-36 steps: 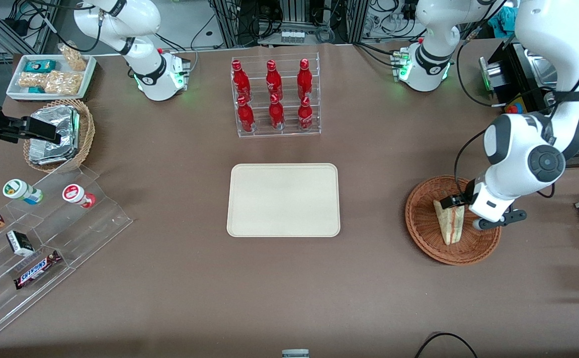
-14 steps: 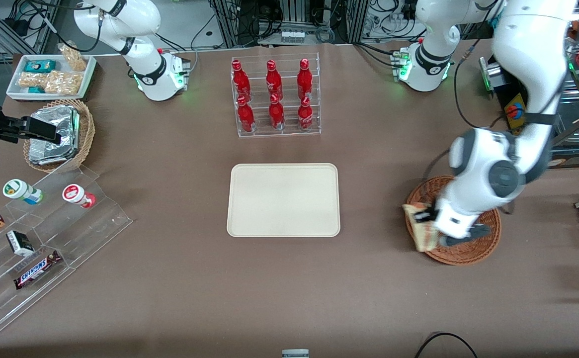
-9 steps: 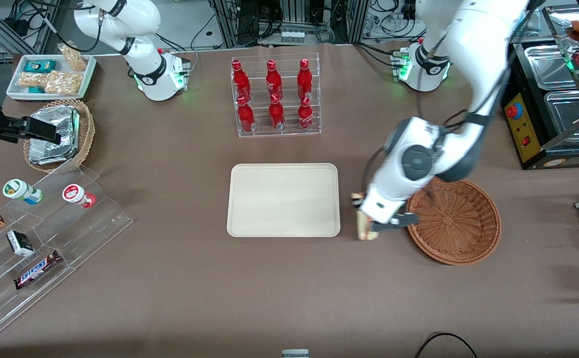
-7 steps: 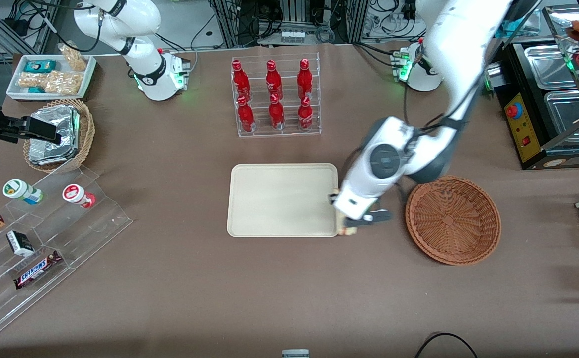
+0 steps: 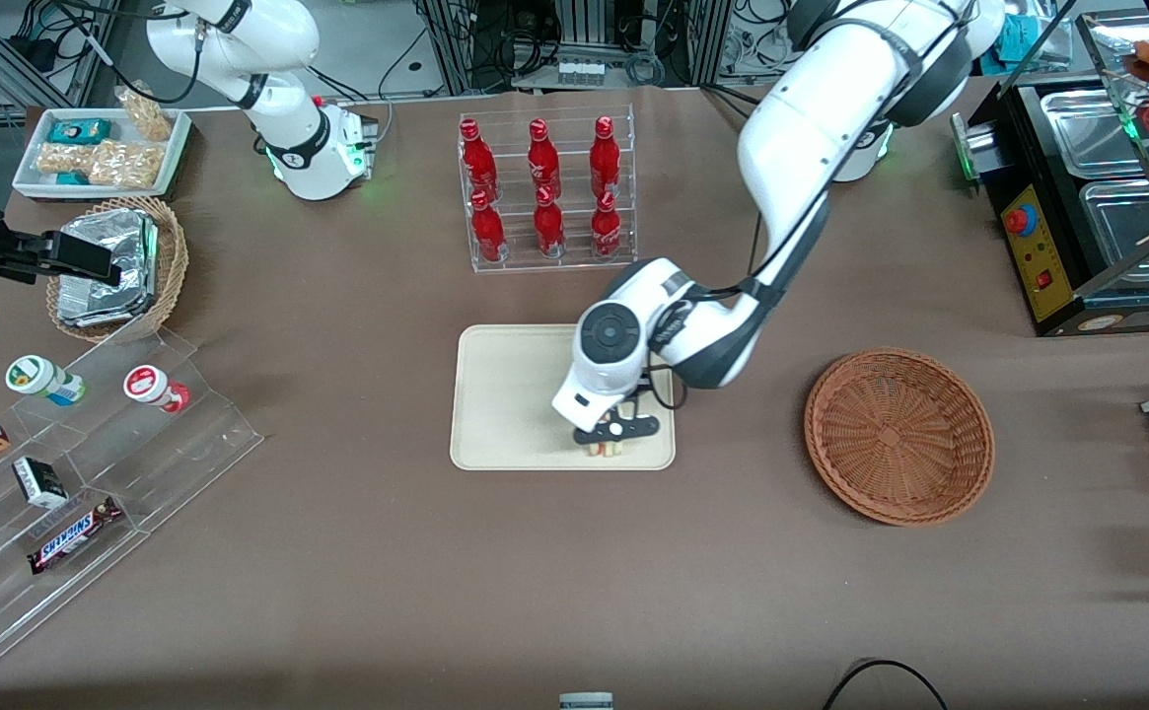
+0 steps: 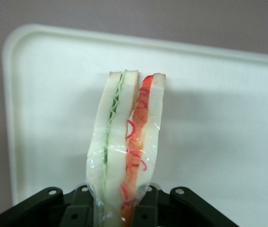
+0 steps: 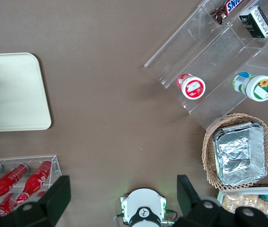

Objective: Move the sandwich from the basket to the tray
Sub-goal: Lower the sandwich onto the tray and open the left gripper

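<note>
Wrist view: gripper (image 6: 124,208) clamps sandwich (image 6: 126,142) by its base, above tray (image 6: 228,118).
Basket (image 5: 898,435): empty, toward working arm's end.
Do well: lower gently, release only once sandwich rests inside rim.

The left arm reaches out from its base, elbow up high, then bends down so the wrist sits low over the tray (image 5: 495,434), near the edge closest to the front camera. The tool (image 5: 606,441) points down, its fingers (image 6: 145,208) clamped on the narrow end of the sandwich (image 6: 126,142), which sticks straight out from them in the wrist view.
</note>
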### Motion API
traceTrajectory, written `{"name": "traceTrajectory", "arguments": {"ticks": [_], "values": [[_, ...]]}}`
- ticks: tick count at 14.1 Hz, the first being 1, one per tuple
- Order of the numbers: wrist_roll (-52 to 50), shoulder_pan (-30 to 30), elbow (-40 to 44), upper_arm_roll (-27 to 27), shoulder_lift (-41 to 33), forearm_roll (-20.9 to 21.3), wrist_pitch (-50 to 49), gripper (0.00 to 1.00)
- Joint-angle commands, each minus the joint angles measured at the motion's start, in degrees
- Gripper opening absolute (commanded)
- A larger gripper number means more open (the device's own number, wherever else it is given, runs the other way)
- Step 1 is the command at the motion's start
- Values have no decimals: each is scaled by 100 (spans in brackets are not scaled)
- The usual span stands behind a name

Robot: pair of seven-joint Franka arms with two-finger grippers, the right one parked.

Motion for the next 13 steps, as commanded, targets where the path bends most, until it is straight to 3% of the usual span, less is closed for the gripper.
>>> {"name": "traceTrajectory", "arguments": {"ticks": [1, 4, 5, 6, 7, 13], "values": [[-156, -391, 331, 66, 150, 134, -218, 22], [-138, -523, 602, 75, 220, 134, -270, 30], [-138, -524, 656, 66, 255, 134, -367, 39], [-147, -515, 657, 75, 264, 143, -368, 62], [-121, -506, 666, 84, 256, 152, -376, 100], [-15, -462, 675, 575, -340, 178, -945, 100]]}}
